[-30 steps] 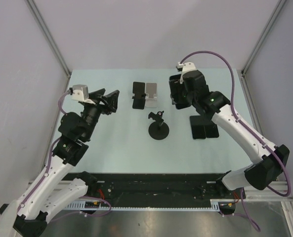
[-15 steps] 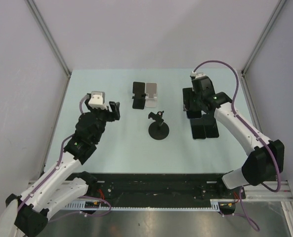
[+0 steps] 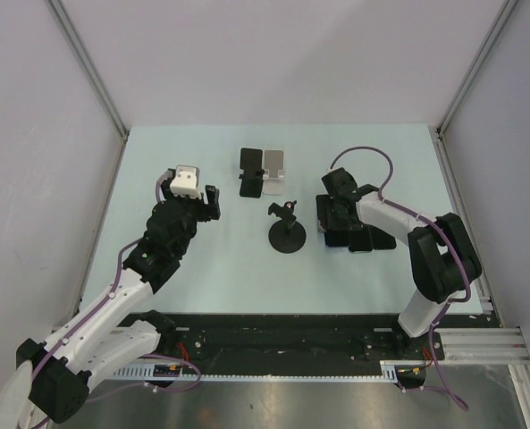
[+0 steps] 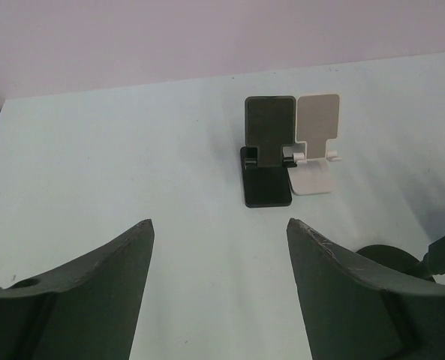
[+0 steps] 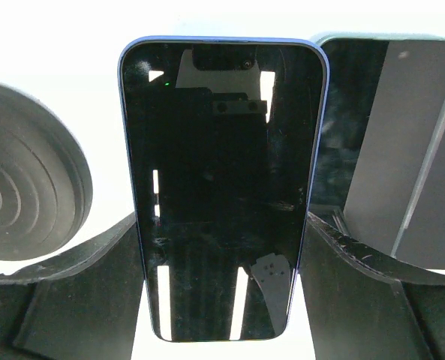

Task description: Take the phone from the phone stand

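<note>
My right gripper point(image 3: 334, 222) is shut on a blue-edged phone with a dark screen point(image 5: 222, 187), one finger on each long edge. It holds the phone low over the table, just right of the round black stand point(image 3: 287, 234). In the right wrist view that stand's base point(image 5: 27, 195) shows to the left of the phone. My left gripper point(image 3: 207, 204) is open and empty, and points at two folding stands. In the left wrist view point(image 4: 218, 247) its fingers point(image 4: 124, 247) are spread wide over bare table.
A black folding stand point(image 3: 250, 173) and a white one point(image 3: 274, 171) stand side by side at the back centre, both without phones. They also show in the left wrist view point(image 4: 267, 161) point(image 4: 316, 154). Other dark phones point(image 3: 376, 238) lie flat beside my right gripper.
My right arm has come down and nearer with the phone, from high at the back right to low beside the flat phones. My left arm has lowered.
</note>
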